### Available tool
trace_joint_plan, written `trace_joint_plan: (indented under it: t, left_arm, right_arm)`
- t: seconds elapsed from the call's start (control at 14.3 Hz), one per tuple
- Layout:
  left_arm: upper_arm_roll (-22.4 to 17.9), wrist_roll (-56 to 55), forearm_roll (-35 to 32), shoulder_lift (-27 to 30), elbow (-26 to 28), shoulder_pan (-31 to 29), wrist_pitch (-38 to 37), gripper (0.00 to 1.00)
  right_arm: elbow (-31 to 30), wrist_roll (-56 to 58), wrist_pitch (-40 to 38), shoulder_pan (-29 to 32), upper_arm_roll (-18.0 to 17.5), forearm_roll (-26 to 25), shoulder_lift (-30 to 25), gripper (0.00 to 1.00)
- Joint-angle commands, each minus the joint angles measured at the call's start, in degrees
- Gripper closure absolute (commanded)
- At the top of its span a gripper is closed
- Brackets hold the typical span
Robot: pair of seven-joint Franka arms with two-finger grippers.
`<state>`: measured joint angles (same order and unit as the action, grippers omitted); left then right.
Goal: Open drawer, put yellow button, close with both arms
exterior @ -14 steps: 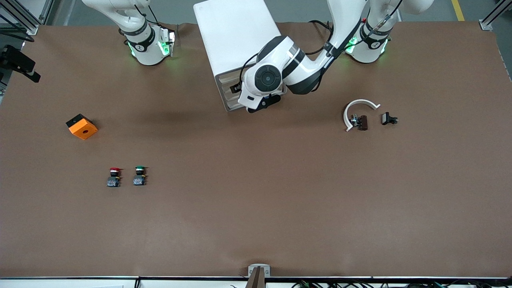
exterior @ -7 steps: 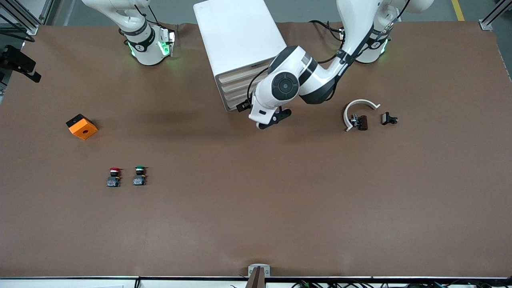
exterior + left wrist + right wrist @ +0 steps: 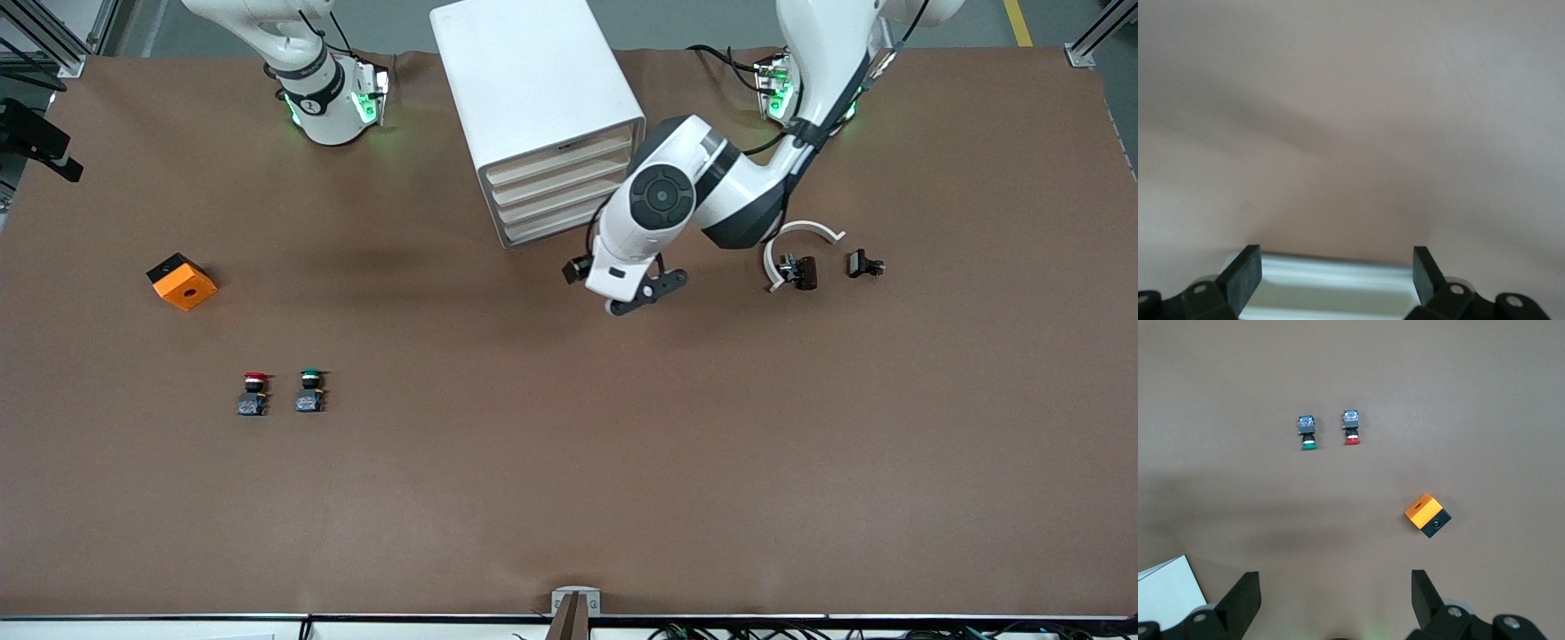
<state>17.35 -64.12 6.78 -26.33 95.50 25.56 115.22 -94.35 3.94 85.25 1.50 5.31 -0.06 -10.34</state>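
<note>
The white cabinet (image 3: pixel 533 80) stands between the arm bases. Its top drawer (image 3: pixel 562 151) sits shut, flush with the three lower ones. The yellow button is out of view. My left gripper (image 3: pixel 647 292) hangs open and empty over the bare mat, just in front of the cabinet. In the left wrist view its fingers (image 3: pixel 1245 275) stand wide apart over a blurred pale band. My right gripper (image 3: pixel 1335 600) is open and empty, high near its base, and the arm waits. It shows only partly in the front view.
A red-capped button (image 3: pixel 255 391) and a green-capped button (image 3: pixel 309 389) stand toward the right arm's end, with an orange block (image 3: pixel 182 283) farther back. A white curved piece (image 3: pixel 800 236) and two small dark parts (image 3: pixel 864 264) lie toward the left arm's end.
My left gripper has drawn back from the drawer fronts toward the front camera and the left arm's end. The drawer fronts now show mostly. The right arm has not moved.
</note>
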Motion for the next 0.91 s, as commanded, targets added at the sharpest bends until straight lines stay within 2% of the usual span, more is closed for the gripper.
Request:
trace_joint_plan:
  t: [0.0,0.21,0.63,0.84]
  left_arm:
    - [0.31,5.47,-1.85,2.86,-1.10,-3.66,-7.09,0.00]
    - [0.31,13.64,-3.60,3.74,-4.88,-7.79,-16.31,0.00]
    - [0.58,30.97,-4.58,12.09,-4.45,-17.46,-26.08,0.00]
    - [0.58,38.52,-4.67,15.94,-2.87,-21.59,-28.02,0.00]
  right_arm:
    - [-1.01,0.90,0.09,1.05,-0.39,1.11,-0.82,0.00]
    - [-1.01,0.98,0.09,0.96,-0.39,1.11,-0.82,0.00]
    - [-1.09,0.99,0.09,0.70,-0.39,1.11,-0.82,0.00]
    - [-1.09,0.99,0.09,0.69,-0.48,1.11,-0.82,0.00]
